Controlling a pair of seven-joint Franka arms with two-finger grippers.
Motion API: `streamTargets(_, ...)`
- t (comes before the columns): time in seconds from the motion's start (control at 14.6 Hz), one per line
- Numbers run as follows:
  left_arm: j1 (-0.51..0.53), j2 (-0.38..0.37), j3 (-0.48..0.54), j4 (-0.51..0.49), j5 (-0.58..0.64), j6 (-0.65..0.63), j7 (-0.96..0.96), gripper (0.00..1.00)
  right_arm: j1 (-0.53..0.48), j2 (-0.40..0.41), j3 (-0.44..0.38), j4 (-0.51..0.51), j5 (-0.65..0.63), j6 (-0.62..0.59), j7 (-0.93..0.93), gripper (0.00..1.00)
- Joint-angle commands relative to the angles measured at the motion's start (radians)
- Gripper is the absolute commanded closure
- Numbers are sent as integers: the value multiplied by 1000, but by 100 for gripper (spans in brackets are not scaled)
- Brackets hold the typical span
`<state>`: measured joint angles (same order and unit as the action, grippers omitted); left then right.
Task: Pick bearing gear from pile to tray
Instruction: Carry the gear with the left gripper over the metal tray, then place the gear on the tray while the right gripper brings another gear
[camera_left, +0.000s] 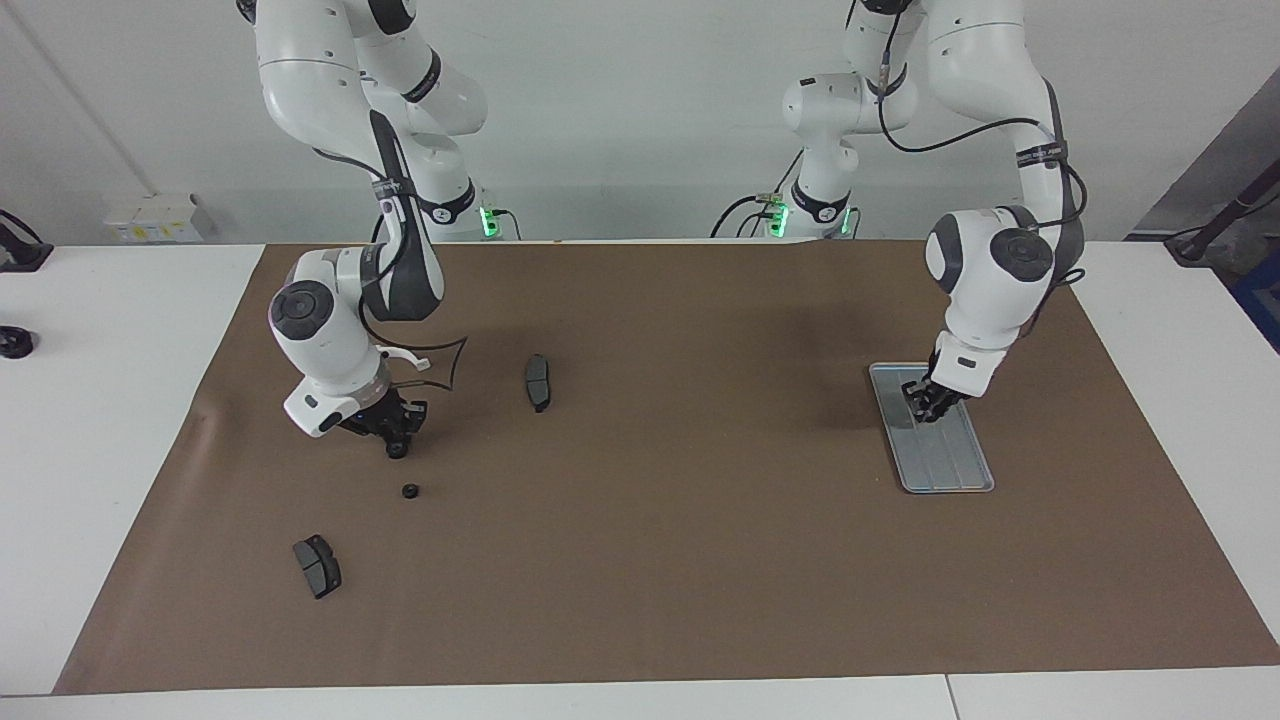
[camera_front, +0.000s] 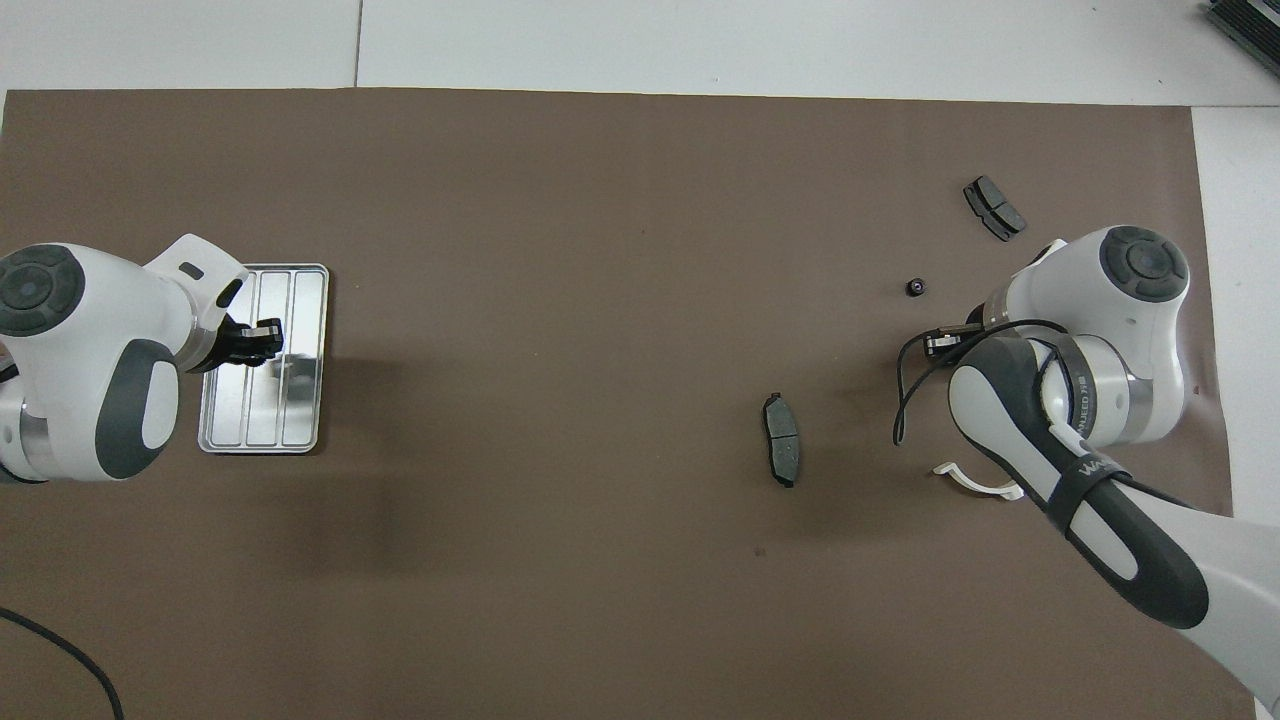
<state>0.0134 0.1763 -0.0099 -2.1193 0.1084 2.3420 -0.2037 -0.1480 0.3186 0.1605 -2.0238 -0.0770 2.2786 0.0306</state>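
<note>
Right end effector (camera_left: 397, 447) pinched narrow on a small black gear near the bench's right-arm end, second gear (camera_left: 409, 491) loose just beside it, left end effector (camera_left: 925, 412) over the tray (camera_left: 950, 470), grip state unclear.

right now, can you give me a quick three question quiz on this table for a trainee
1. True or false: the left gripper is over the tray.
2. Which lies closest to the right gripper? A. a small black ring gear B. the tray C. the brake pad near the middle of the mat
3. Fill in: the brake pad farthest from the robots lies toward the ____ arm's end of the table.

Key: 1 true; 2 A; 3 right.
</note>
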Motion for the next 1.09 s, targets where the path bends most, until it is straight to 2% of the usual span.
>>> streamTargets(0.0, 46, -50, -16, -88, 7, 58, 73, 94, -15, -24, 8, -43, 26, 25, -41, 88)
streamTargets(0.07, 59, -60, -16, -120, 5, 95, 93, 89, -15, -23, 8, -41, 26, 27, -41, 90)
streamTargets(0.14, 68, -63, -16, -143, -2, 121, 98, 78, -15, -23, 8, -35, 26, 25, -41, 92)
streamTargets(0.21, 68, -64, -18, -145, -9, 125, 99, 54, -13, -23, 8, -32, 25, 25, -41, 95)
streamTargets(0.27, 68, -63, -19, -140, -13, 125, 99, 36, -9, -21, 8, -29, 26, 25, -40, 99)
streamTargets(0.34, 66, -61, -19, -133, -21, 123, 104, 5, -5, -21, 8, -24, 25, 25, -37, 100)
streamTargets(0.41, 60, -60, -19, -122, -22, 122, 124, 0, -2, -20, 8, -15, 26, 21, -35, 100)
streamTargets(0.68, 46, -118, -22, -87, -24, 83, 176, 0, 28, -21, 11, 45, 26, -25, -9, 100)
streamTargets(1.03, -42, -211, -24, 31, -26, -131, 191, 0, 186, -7, 11, 192, 26, -128, 191, 100)
